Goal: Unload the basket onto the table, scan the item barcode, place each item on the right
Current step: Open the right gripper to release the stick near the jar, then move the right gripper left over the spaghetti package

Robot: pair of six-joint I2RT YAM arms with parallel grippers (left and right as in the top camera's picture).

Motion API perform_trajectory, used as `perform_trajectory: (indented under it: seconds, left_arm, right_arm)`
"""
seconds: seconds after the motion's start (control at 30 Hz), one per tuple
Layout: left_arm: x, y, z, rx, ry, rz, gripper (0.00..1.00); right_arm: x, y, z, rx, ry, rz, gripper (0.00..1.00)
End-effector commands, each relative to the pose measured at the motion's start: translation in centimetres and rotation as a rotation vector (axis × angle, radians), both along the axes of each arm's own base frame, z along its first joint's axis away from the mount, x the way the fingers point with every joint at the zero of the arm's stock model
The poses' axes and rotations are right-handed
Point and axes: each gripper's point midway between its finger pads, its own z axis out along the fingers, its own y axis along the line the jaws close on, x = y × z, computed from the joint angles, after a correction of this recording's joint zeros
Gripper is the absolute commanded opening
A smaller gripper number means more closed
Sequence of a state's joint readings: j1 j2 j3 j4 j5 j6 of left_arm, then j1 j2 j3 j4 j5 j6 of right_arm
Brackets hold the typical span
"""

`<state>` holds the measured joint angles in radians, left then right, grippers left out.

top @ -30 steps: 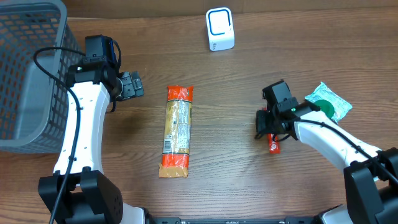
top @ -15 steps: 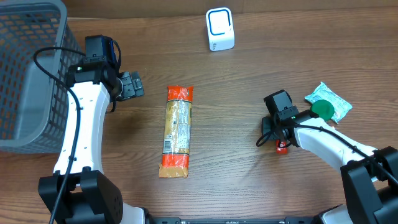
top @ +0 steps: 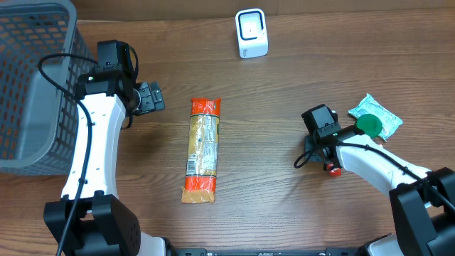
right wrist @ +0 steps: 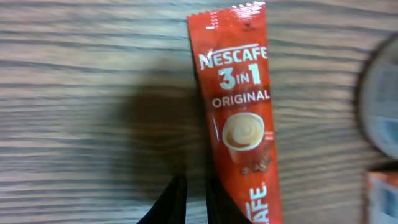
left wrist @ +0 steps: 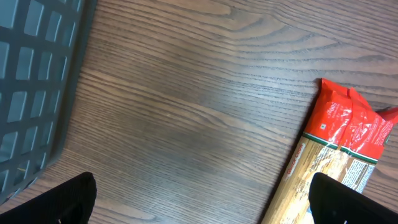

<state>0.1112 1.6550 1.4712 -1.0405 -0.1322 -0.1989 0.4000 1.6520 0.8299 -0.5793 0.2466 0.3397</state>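
Note:
A red Nescafe 3-in-1 sachet (right wrist: 239, 118) lies flat on the wooden table, printed side up. My right gripper (right wrist: 196, 186) is shut, with only a thin slit of bare wood between its fingers (right wrist: 174, 202). The sachet runs along the right finger, not between the jaws. From overhead only the sachet's red end (top: 332, 169) shows beside the right gripper (top: 316, 146). A white scanner with a blue-rimmed window (top: 252, 33) stands at the back. My left gripper (top: 151, 97) hangs open and empty over bare wood (left wrist: 202, 208).
A long pasta packet with red ends (top: 202, 149) (left wrist: 339, 155) lies mid-table, just right of the left gripper. A grey mesh basket (top: 35, 85) (left wrist: 31, 81) fills the back left. A green-and-white packet (top: 375, 116) lies at the right.
My right gripper has shifted right and slightly toward the front edge, and the sachet has slid along with it. The left arm has not moved.

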Motion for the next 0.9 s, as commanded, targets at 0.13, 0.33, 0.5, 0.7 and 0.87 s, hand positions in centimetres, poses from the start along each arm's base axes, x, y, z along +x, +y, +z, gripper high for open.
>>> perform_trajectory:
  seconds: [0.13, 0.33, 0.5, 0.7, 0.87]
  left_arm:
    - [-0.1, -0.2, -0.2, 0.007, 0.008, -0.013, 1.0]
    - [-0.1, -0.2, -0.2, 0.007, 0.008, -0.013, 1.0]
    - [-0.1, -0.2, -0.2, 0.007, 0.008, -0.014, 1.0]
    - [-0.1, -0.2, -0.2, 0.007, 0.008, -0.013, 1.0]
    - [-0.1, -0.2, -0.2, 0.007, 0.008, -0.013, 1.0]
  right_arm:
    - [0.4, -1.0, 0.5, -0.058, -0.036, -0.015, 0.14]
    - [0.7, 1.4, 0.3, 0.074, -0.033, 0.006, 0.23]
    - [1.5, 6.9, 2.0, 0.327, -0.022, 0.19, 0.41]
    - [2.8, 14.6, 10.1, 0.714, -0.001, 0.302, 0.5]
    - [4.9, 19.2, 15.6, 0.856, -0.098, 0.279, 0.67]
